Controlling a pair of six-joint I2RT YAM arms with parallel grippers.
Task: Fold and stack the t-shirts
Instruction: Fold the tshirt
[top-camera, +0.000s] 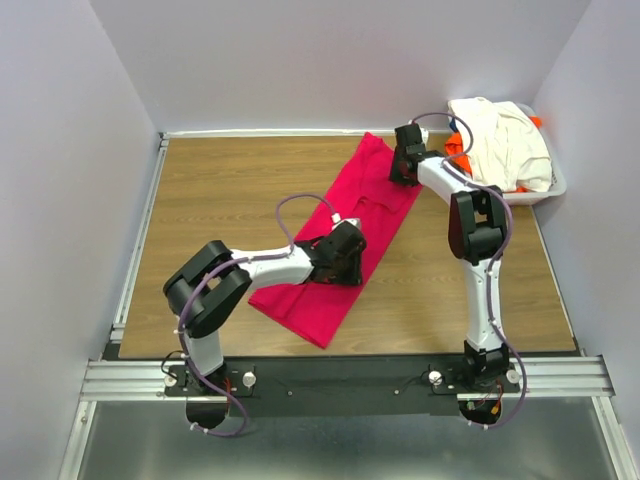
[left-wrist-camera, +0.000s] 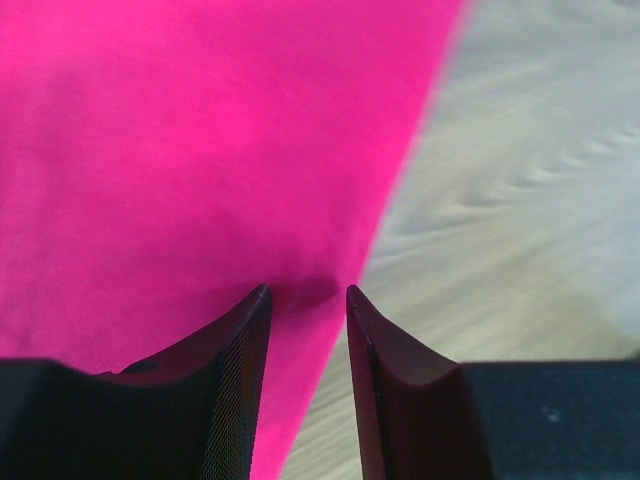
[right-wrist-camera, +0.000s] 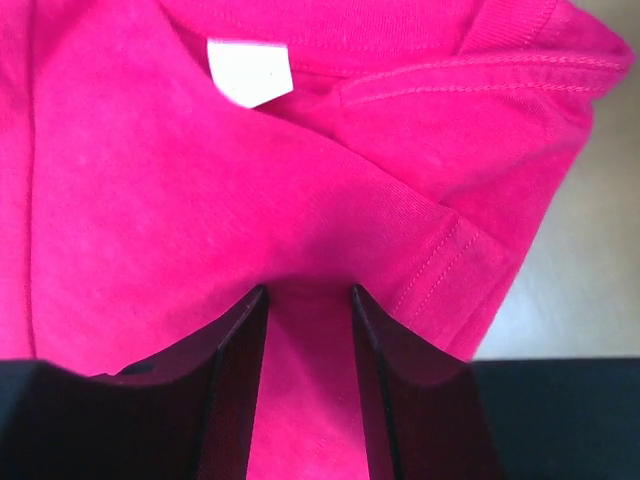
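Basket (top-camera: 556, 188) at the far right corner of the table (top-camera: 230, 190), cream-white t-shirt (top-camera: 500, 140) heaped over it, a bit of orange t-shirt (top-camera: 455, 150) poking out just beside my right wrist. The crimson-pink t-shirt (top-camera: 375, 200) lies as a long diagonal strip across the middle of the wood. My left gripper (left-wrist-camera: 308, 292) is down at its right edge, about halfway along: fingers apart, cloth border running under the gap, bare wood to the right. My right gripper (right-wrist-camera: 308, 290) is at the far collar end, white label (right-wrist-camera: 250, 70) just ahead, fingers parted over a raised fold of pink.
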